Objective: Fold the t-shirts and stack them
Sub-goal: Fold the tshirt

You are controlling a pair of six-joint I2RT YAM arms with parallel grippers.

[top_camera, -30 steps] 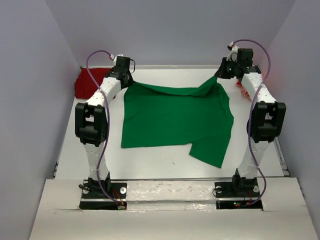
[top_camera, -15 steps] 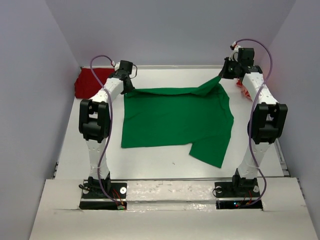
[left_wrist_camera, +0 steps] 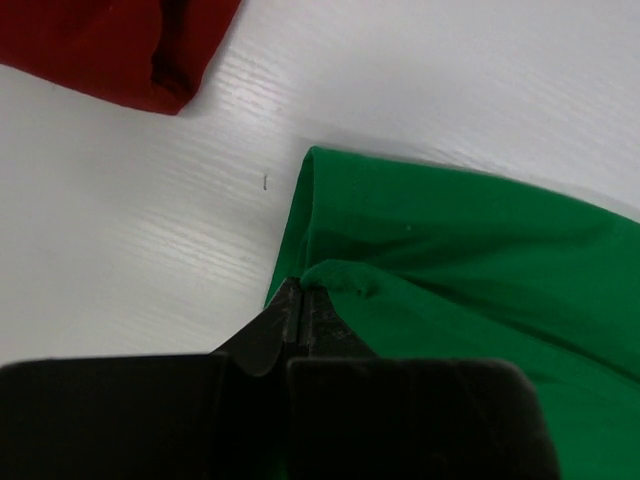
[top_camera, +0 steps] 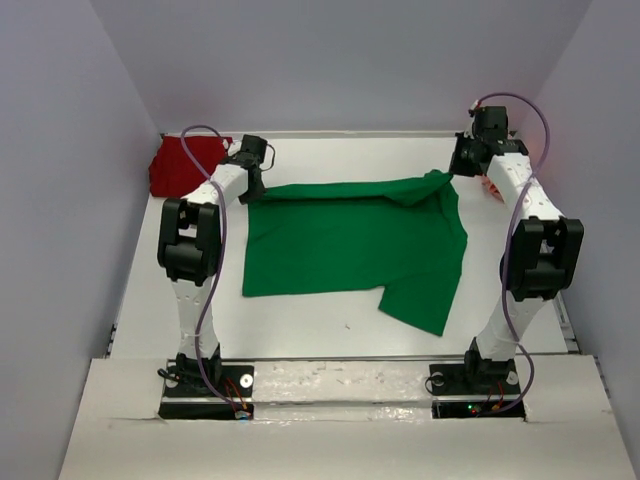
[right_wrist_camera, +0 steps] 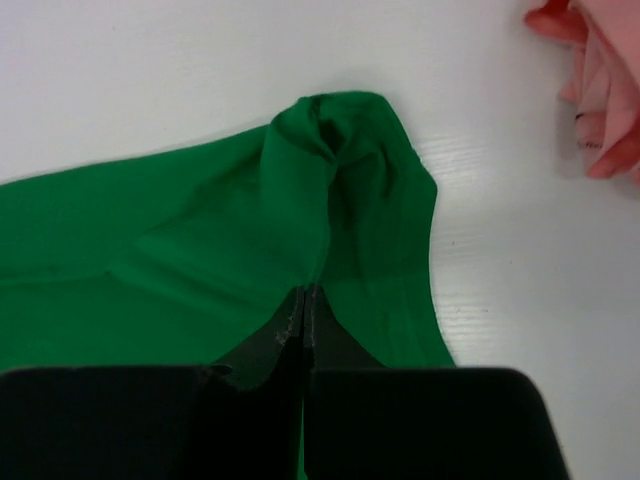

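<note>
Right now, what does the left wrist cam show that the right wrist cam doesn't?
Left wrist only: the red shirt at upper left, and the left gripper shut on an edge of the green shirt. Right wrist only: the pink shirt at upper right, and the right gripper shut on a bunched fold of the green one. Both: the green shirt lying on the white table, pinched by closed fingers.

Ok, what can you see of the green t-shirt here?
The green t-shirt is plain, soft, bright green cloth, spread mostly flat on the white table, one flap reaching toward the near right. Its far edge is rumpled, and the left gripper and right gripper, jaws shut, pinch its far corners.
</note>
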